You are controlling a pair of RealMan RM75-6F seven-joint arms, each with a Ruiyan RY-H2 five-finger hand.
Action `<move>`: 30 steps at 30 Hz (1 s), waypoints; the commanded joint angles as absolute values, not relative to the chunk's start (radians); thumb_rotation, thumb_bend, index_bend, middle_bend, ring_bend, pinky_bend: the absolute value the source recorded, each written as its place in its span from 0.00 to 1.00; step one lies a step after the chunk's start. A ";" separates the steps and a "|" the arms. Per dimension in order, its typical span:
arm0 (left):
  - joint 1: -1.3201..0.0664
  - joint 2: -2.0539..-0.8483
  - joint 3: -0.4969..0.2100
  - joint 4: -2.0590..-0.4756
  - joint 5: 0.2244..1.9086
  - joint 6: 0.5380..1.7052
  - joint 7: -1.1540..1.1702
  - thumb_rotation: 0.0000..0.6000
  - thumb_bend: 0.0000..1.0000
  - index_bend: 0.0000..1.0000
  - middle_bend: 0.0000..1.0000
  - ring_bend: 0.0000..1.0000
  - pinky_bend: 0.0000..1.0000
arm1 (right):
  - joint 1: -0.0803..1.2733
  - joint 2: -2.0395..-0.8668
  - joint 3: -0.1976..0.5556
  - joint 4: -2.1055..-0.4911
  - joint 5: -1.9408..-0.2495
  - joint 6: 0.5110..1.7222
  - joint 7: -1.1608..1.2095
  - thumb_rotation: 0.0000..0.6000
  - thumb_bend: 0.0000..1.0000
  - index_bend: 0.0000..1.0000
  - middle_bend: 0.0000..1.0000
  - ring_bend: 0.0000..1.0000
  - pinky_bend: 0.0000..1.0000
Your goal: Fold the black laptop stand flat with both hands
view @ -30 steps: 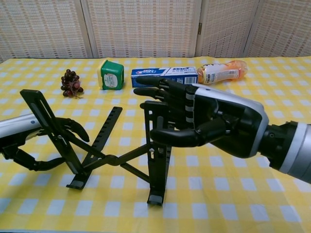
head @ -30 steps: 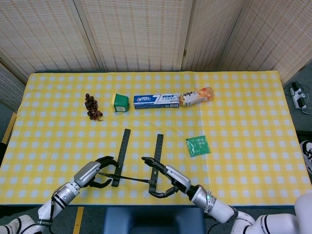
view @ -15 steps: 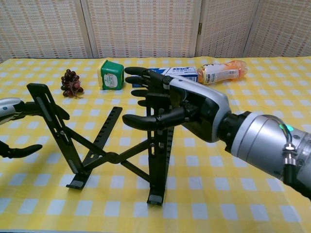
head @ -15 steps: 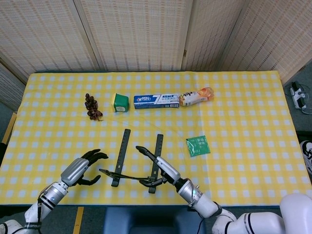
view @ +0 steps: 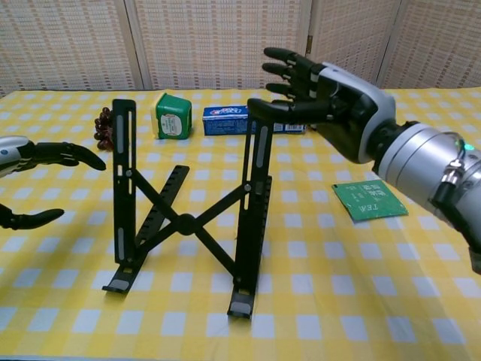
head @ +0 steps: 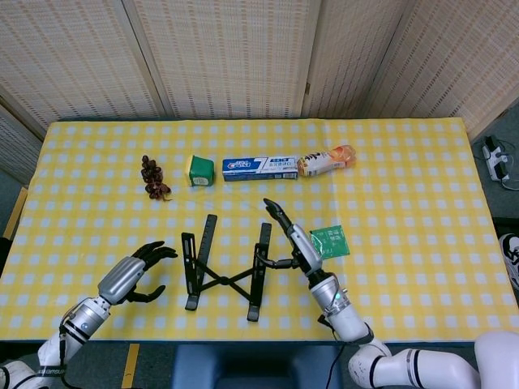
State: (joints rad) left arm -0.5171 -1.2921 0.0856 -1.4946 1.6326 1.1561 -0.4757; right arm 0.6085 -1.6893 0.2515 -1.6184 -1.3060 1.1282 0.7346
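The black laptop stand [view: 188, 218] stands up tall on the yellow checked worktop [head: 405, 203] — the left hand [head: 130, 275] and right hand [view: 323, 86] both spread wide, holding nothing.

Desk [head: 422, 186] w/ yellow-white check cloth; laptop stand [head: 225, 278] black, lower centre. Upper centre: dark purple grapes [head: 153, 177], green box [head: 199, 170], blue-white toothpaste box [head: 259, 168], orange bottle [head: 325, 160]. Green packet [head: 329, 241] centre-right; each robot hand silver & black, left [head: 134, 274], right [head: 293, 241].

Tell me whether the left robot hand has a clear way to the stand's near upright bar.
Probably yes. The left robot hand is open beside the laptop stand, and only bare tablecloth lies between it and the left upright bar.
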 commanded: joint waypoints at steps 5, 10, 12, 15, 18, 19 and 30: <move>-0.536 -1.277 0.067 -1.506 1.624 1.134 -0.455 1.00 0.44 0.22 0.19 0.05 0.10 | 0.546 -1.616 0.275 -1.637 -1.379 1.243 0.724 1.00 0.32 0.00 0.00 0.02 0.00; -0.570 -1.267 0.046 -1.496 1.619 1.093 -0.407 1.00 0.44 0.22 0.19 0.06 0.10 | 0.534 -1.553 0.204 -1.630 -1.528 1.283 0.648 1.00 0.32 0.00 0.01 0.02 0.00; -0.591 -1.269 0.033 -1.485 1.622 1.074 -0.372 1.00 0.44 0.22 0.19 0.06 0.10 | 0.531 -1.522 0.164 -1.625 -1.601 1.297 0.601 1.00 0.32 0.00 0.02 0.02 0.00; -0.628 -1.282 0.013 -1.455 1.628 1.042 -0.299 1.00 0.43 0.23 0.19 0.06 0.09 | 0.529 -1.476 0.116 -1.622 -1.687 1.309 0.520 1.00 0.32 0.00 0.04 0.04 0.00; -0.666 -1.314 -0.012 -1.410 1.629 1.011 -0.198 1.00 0.42 0.22 0.19 0.06 0.10 | 0.531 -1.433 0.075 -1.623 -1.754 1.305 0.420 1.00 0.32 0.00 0.08 0.08 0.00; -0.678 -1.327 -0.020 -1.393 1.626 0.998 -0.164 1.00 0.40 0.21 0.18 0.06 0.10 | 0.533 -1.422 0.067 -1.626 -1.768 1.301 0.388 1.00 0.32 0.01 0.10 0.09 0.00; -0.779 -1.530 -0.078 -1.148 1.559 0.896 0.094 1.00 0.21 0.00 0.00 0.00 0.00 | 0.568 -1.396 0.037 -1.640 -1.809 1.205 0.062 1.00 0.32 0.28 0.43 0.41 0.16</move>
